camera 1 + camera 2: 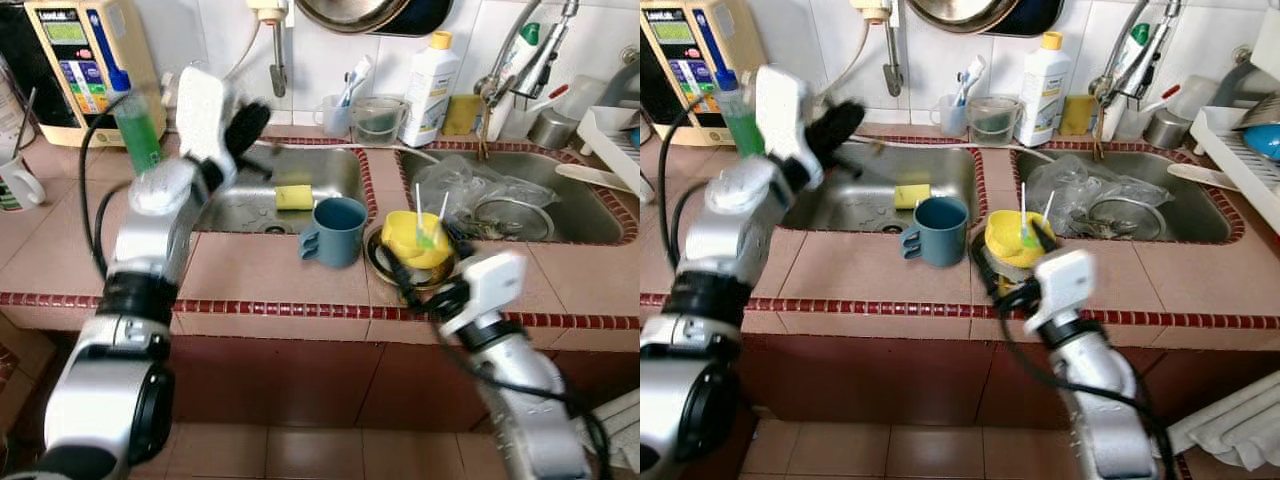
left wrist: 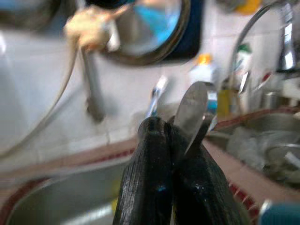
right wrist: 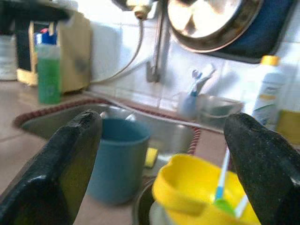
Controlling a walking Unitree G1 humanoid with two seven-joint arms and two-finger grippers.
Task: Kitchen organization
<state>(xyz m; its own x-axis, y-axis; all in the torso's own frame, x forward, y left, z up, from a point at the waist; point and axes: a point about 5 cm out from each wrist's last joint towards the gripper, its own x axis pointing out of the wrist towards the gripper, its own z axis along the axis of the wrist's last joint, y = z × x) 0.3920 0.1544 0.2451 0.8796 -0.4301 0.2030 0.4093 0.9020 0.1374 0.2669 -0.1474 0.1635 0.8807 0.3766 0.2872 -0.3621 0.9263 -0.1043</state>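
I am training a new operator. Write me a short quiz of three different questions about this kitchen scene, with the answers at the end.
1. True or false: the left gripper has its jaws closed on a spoon.
2. Multiple choice: where does the blue mug stand? A) inside the left sink B) on the tiled counter in front of the left sink C) on the dish rack
3. Fill in: the right gripper, jaws apart, faces the ______ cup that holds straws.

Key: 1 true; 2 B; 3 yellow.
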